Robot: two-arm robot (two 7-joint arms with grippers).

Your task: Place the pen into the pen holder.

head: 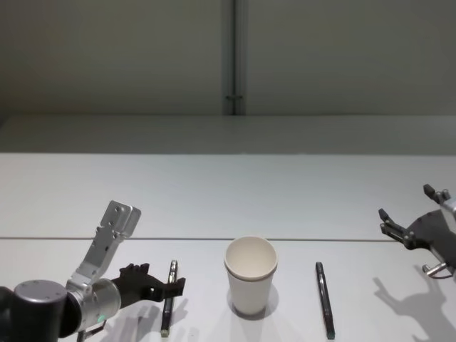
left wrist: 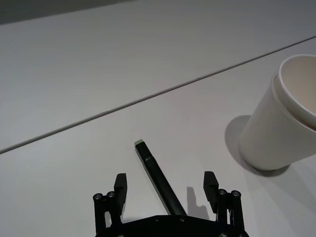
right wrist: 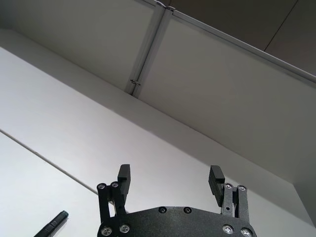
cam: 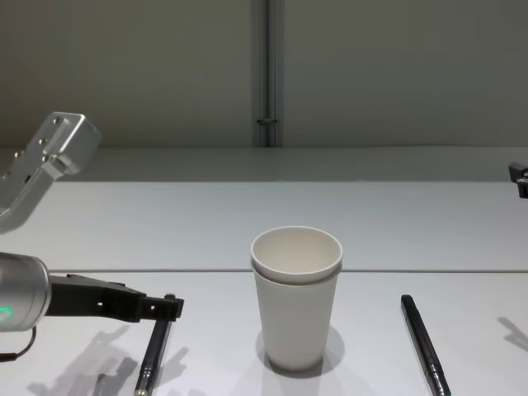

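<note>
The pen holder [head: 251, 274] is an off-white paper cup standing upright on the white table, also seen in the chest view [cam: 297, 297] and the left wrist view [left wrist: 281, 123]. A black pen [head: 169, 296] lies left of it. My left gripper [head: 174, 287] is open low over this pen, one finger on each side of the barrel [left wrist: 158, 177]. A second black pen [head: 325, 299] lies right of the cup. My right gripper [head: 405, 201] hovers open and holds nothing, raised at the far right, away from that pen.
A thin seam [head: 214, 238] crosses the table [head: 214, 192] behind the cup. A grey wall with a vertical strip [head: 234, 57] closes off the back. Open tabletop lies between the cup and each pen.
</note>
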